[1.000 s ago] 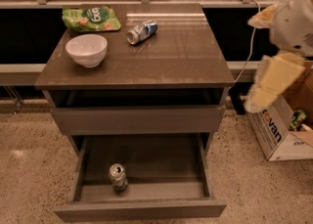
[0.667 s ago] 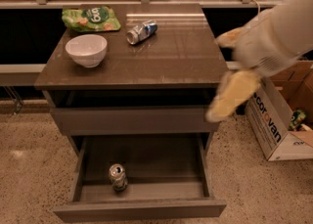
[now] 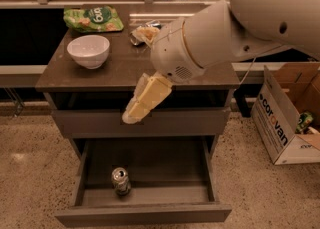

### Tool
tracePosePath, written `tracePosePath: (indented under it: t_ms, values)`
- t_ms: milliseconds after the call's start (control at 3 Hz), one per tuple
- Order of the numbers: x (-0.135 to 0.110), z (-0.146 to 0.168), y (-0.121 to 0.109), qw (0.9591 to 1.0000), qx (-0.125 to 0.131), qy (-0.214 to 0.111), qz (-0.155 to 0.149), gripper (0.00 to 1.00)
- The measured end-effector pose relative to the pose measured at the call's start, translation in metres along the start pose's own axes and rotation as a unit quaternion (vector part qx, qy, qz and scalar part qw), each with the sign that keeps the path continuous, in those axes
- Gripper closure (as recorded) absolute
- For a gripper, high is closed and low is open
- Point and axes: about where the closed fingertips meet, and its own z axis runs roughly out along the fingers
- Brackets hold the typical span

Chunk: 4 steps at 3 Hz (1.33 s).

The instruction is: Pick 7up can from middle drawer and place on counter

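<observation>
speckled floor (image 3: 260, 193), cabinet with a brown counter (image 3: 115, 73) sitting in the middle. gripper (image 3: 142, 102) is hanging off the counter's front edge, in front of the closed upper drawer front, pointing down-left; it's wide open, and it's holding nothing visible. 7up can (image 3: 121, 180) is standing upright well below the gripper, slightly to its left, on the floor of the pulled-out drawer (image 3: 165, 165), near the front. white bowl (image 3: 88, 50) and green bag (image 3: 92, 19) are sitting on the counter above-left of the gripper. cardboard box (image 3: 280, 118) is resting far right.
</observation>
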Motion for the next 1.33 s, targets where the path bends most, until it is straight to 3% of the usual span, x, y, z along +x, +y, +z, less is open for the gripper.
tracePosePath:
  t_ms: [333,667,1000,1333]
  values:
    - [0.002,0.004,0.001,1.0,-0.003,-0.009,0.002,0.0]
    - [0.027,0.07,0.027,0.9945,-0.032,-0.091,0.04,0.0]
    - [0.037,0.155,0.081,0.9774,-0.067,-0.183,0.083,0.0]
    - [0.011,0.218,0.115,0.9628,-0.073,-0.252,0.064,0.0]
